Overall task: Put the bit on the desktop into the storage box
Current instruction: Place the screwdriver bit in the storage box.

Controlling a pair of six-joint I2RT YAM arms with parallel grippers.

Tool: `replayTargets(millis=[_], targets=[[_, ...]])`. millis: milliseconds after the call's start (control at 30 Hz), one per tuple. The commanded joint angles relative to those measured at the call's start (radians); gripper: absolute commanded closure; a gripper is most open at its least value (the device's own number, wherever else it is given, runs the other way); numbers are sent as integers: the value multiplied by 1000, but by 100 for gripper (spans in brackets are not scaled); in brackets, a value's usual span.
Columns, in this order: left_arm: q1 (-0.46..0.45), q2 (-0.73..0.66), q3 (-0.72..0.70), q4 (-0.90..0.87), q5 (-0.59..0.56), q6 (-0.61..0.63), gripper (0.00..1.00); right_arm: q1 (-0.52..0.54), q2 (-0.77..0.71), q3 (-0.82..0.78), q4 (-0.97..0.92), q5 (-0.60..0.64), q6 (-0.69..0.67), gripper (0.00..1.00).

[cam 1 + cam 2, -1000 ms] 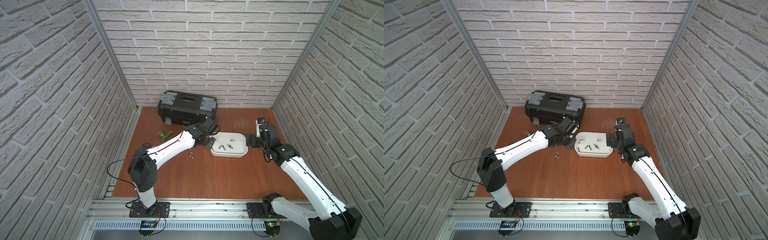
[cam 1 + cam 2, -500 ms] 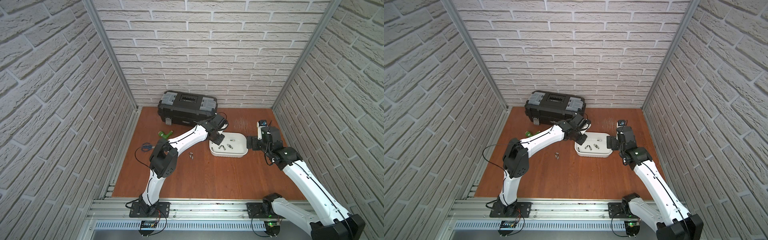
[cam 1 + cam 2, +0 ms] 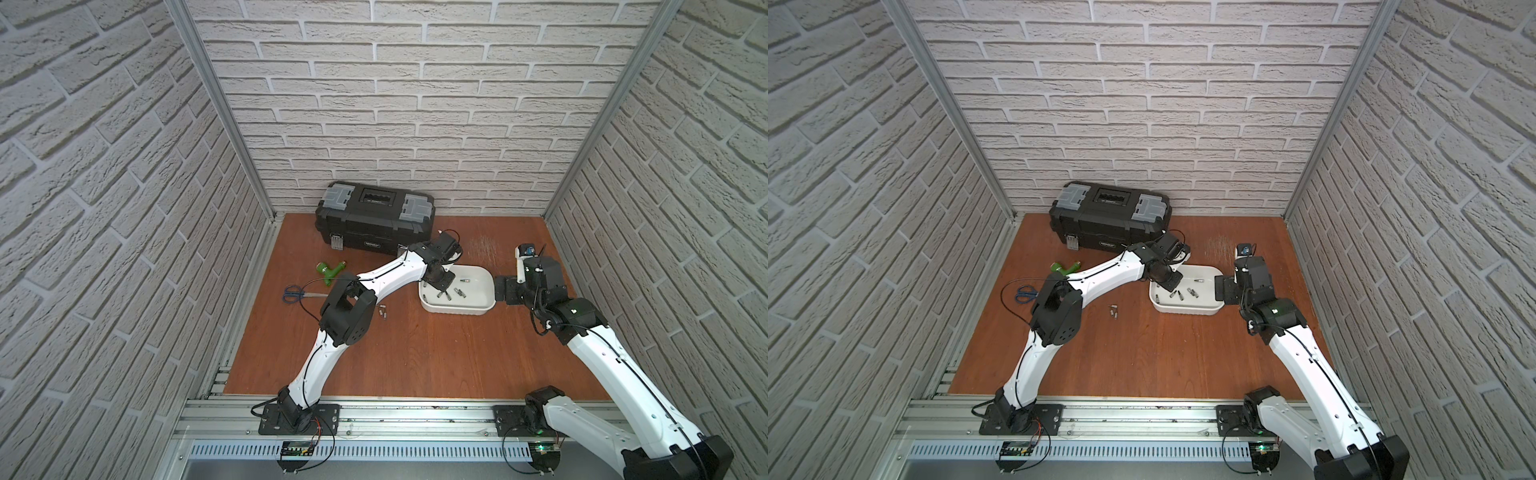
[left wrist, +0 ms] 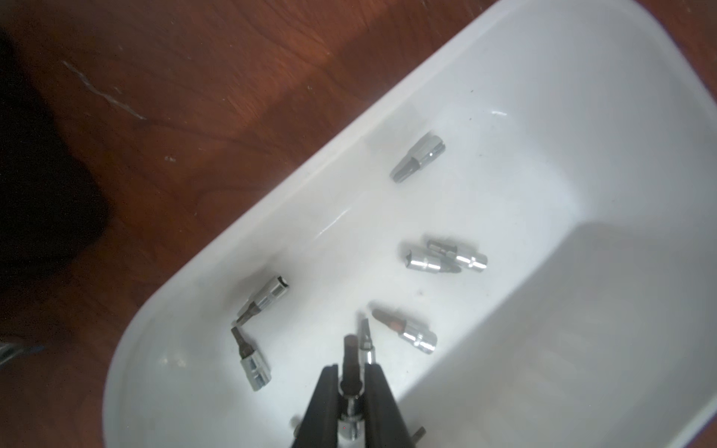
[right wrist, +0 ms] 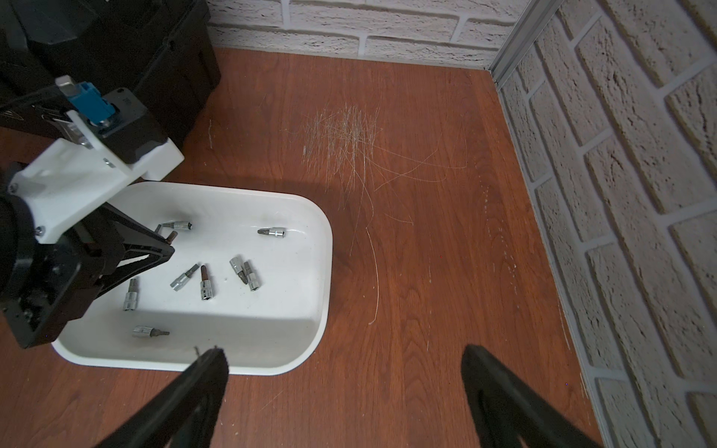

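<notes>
left claw (image 4: 351,374), clamping a bit (image 4: 349,357), has swung over the storage box (image 4: 279,209), release next; right claw (image 5: 341,355) gapes empty

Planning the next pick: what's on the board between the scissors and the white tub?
In both top views the left arm's elbow hangs over that stretch; small loose bits lie on the wood beside it, short of the tub.
</notes>
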Motion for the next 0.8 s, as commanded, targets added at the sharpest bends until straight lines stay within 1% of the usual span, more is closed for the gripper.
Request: replayTargets(millis=[0,233,333,400,467,633,767], targets=[[3,20,37,19,24,1,95,-12,-21,-16,14,15,5,2],[3,28,41,15,21,-9,94,-12,-28,-24,17,20,2,2],[3,27,44,13,21,-9,91,-13,-28,-27,17,23,1,2],[3,25,45,10,20,-9,84,-14,-28,-24,18,26,-1,2],[3,22,45,7,15,-8,73,-14,-28,-24,18,27,-3,2],[3,6,42,2,18,0,54,-14,-29,-22,17,30,-5,2],[3,-28,22,8,20,2,44,-14,-32,-19,17,36,-11,2]])
